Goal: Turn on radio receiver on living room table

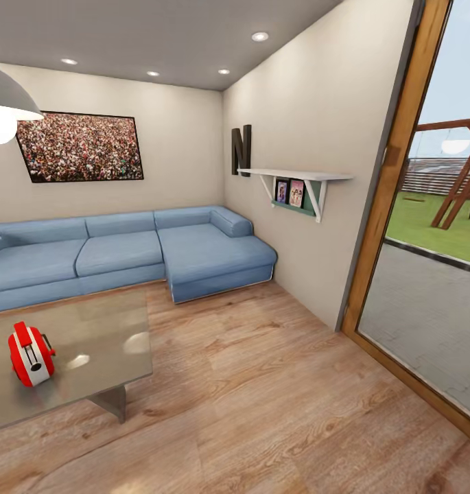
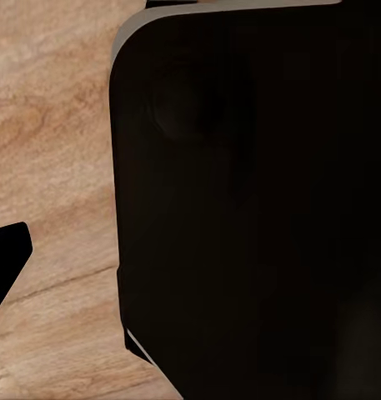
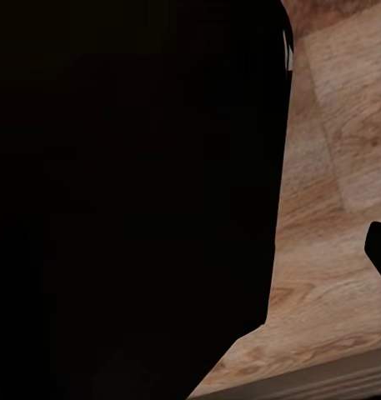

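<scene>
Where table (image 1: 90,329) sits: radio receiver (image 1: 31,354) atop

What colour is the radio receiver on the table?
Red with white trim: the radio receiver, clearest in the head view.

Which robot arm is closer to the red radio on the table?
Probably left, but not surely. The radio sits on the table at the robot's left side. Both wrist cameras face wood floor beside a dark robot part, away from it.
</scene>
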Controlling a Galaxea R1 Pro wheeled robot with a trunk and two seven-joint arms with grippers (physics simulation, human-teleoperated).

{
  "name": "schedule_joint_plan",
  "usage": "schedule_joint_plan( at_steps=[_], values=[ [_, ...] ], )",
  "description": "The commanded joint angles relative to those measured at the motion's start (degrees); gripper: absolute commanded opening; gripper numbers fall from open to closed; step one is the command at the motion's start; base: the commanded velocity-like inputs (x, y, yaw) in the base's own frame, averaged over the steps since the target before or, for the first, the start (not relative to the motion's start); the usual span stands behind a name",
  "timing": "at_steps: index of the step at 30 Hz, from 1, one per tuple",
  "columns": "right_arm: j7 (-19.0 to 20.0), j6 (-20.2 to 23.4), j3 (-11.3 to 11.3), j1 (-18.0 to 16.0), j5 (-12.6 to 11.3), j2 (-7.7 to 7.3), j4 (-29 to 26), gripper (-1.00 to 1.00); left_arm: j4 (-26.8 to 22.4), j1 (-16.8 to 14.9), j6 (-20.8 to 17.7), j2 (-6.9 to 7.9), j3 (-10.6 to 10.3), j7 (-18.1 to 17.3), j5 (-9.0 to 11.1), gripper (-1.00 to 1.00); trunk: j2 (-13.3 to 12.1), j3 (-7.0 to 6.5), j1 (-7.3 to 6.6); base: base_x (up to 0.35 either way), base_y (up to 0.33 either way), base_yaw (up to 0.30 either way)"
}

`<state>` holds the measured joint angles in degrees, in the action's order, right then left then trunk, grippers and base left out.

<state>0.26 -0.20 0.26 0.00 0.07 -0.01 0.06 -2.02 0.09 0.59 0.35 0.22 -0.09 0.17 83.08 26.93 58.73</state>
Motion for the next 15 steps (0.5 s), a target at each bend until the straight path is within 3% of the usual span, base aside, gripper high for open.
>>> schedule_joint_plan(
  at_steps=[1,12,15],
  values=[
    [0.0,0.0,0.0,0.0,0.0,0.00,0.0,1.00,0.0,0.0,0.0,0.00,0.0,0.0,0.0,1.00,0.0,0.00,0.00,0.000,0.000,0.000],
    [0.0,0.0,0.0,0.0,0.0,-0.01,0.0,1.00,0.0,0.0,0.0,0.00,0.0,0.0,0.1,1.00,0.0,0.00,0.00,0.000,0.000,0.001],
    [0.0,-0.1,0.1,0.0,0.1,0.00,0.0,1.00,0.0,0.0,0.0,0.00,0.0,0.0,0.1,1.00,0.0,0.00,0.00,0.000,0.000,0.124]
  ],
)
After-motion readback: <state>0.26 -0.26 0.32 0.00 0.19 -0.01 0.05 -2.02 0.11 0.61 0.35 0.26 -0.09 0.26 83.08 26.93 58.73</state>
